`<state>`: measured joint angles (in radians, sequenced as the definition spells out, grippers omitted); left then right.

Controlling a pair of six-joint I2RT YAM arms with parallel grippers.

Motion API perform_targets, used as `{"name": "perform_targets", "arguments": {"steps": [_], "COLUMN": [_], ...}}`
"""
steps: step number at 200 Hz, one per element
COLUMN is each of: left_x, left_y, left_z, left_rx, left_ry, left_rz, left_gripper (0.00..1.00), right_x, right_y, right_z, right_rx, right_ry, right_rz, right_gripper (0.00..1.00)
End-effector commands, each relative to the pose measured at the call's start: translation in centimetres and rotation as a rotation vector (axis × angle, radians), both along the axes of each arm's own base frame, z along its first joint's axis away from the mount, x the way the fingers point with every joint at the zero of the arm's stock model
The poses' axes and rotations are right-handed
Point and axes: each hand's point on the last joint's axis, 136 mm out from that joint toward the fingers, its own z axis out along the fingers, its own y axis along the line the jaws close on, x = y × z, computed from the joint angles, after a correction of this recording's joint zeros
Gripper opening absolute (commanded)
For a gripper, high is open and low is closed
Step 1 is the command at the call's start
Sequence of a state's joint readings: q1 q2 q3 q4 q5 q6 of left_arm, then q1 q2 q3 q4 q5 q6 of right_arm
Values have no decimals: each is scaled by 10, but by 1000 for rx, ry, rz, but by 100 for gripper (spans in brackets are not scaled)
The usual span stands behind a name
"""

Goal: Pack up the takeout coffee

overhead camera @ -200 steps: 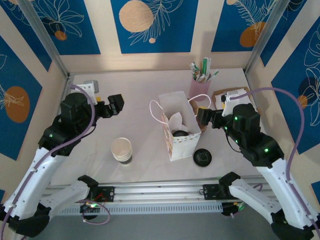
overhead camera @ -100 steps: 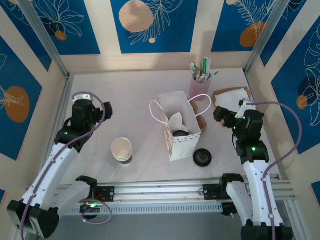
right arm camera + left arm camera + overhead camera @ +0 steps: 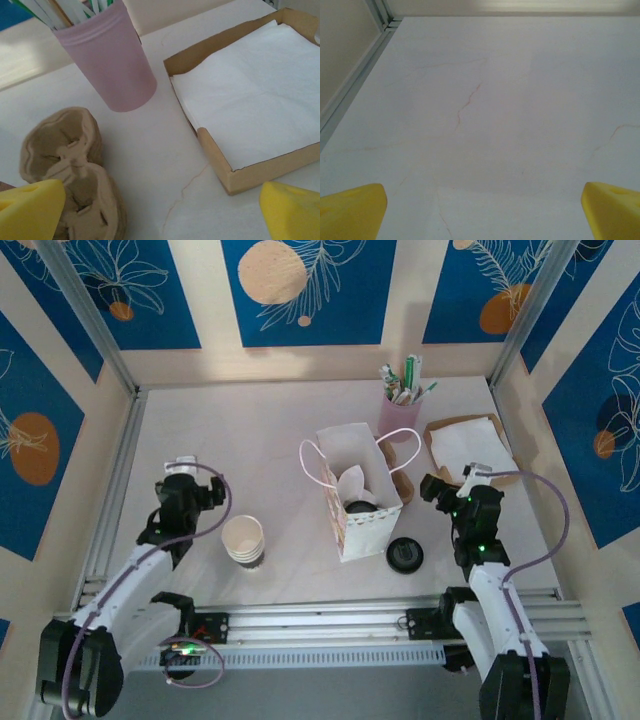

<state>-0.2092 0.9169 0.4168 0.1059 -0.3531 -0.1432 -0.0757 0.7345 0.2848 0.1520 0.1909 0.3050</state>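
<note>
- While the takeout coffee (image 3: pixel 359 506) sits inside the bag (image 3: pixel 362 533), the left claw (image 3: pixel 481 212) hangs released left of it.
- Right claw (image 3: pixel 161 212), released, right of the bag.

Table (image 3: pixel 270 420): I see a pale marbled top with thin reddish veins.
Middle: a white paper bag (image 3: pixel 360 502) stands upright, mouth open.
Left of bag: a stack of cream cups (image 3: pixel 244 539), apart from it.
Right of bag: a loose black lid (image 3: pixel 404 554) near the front corner, and a brown pulp cup carrier (image 3: pixel 70 175) behind that.
Back right: I make out a pink cup (image 3: pixel 112 60) holding straws (image 3: pixel 408 375). Near it is a cardboard tray (image 3: pixel 215 157) of white napkins (image 3: pixel 250 90).
</note>
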Motion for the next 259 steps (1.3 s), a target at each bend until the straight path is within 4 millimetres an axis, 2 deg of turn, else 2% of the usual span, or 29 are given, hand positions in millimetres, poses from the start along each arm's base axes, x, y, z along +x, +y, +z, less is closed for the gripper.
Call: {"name": "perform_targets", "arguments": {"steps": [1, 88, 116, 168, 190, 205, 259], "left_x": [12, 46, 54, 60, 60, 65, 74], "left_y": [3, 6, 11, 1, 0, -3, 1], "left_z": [28, -12, -23, -35, -42, -46, -54], "left_rx": [75, 117, 137, 137, 133, 131, 113], "left_ry": [-189, -187, -200, -213, -223, -217, -139], "left_rz": [-27, -5, 11, -50, -56, -88, -71], "left_gripper": [100, 100, 100, 100, 100, 100, 100], "right_x": [15, 58, 67, 78, 83, 89, 96], "right_y": [-5, 19, 23, 33, 43, 58, 48], "right_z": [23, -13, -17, -30, -37, -47, -52], "right_rx": [-87, -208, -211, -187, -207, -216, -164], "right_ry": [-137, -129, -137, -118, -99, -93, -31], "right_rz": [-21, 73, 99, 165, 215, 309, 283], "right_gripper": [99, 99, 99, 99, 99, 99, 99]}}
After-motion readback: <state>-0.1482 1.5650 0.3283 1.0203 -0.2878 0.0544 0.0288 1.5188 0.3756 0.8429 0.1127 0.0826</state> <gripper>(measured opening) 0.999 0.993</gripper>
